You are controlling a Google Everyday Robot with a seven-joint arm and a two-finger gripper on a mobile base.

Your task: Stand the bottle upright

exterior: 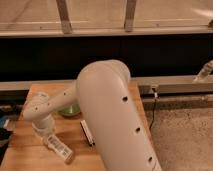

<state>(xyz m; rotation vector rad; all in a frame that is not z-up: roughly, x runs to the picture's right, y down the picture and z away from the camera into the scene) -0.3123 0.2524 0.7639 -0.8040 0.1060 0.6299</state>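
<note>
The bottle point(61, 148) is small, slim and white with a pale printed label. It lies on its side on the wooden table point(22, 150), running diagonally from upper left to lower right near the front left. My gripper point(48, 135) hangs from the white arm point(107, 115) straight down onto the bottle's upper-left end. The wrist hides that end of the bottle.
A green bowl point(69, 110) sits behind the gripper, partly hidden by the arm. A flat white box point(87, 133) lies to the right of the bottle, under the arm. The table's left and front edges are close. A dark wall and a rail run behind.
</note>
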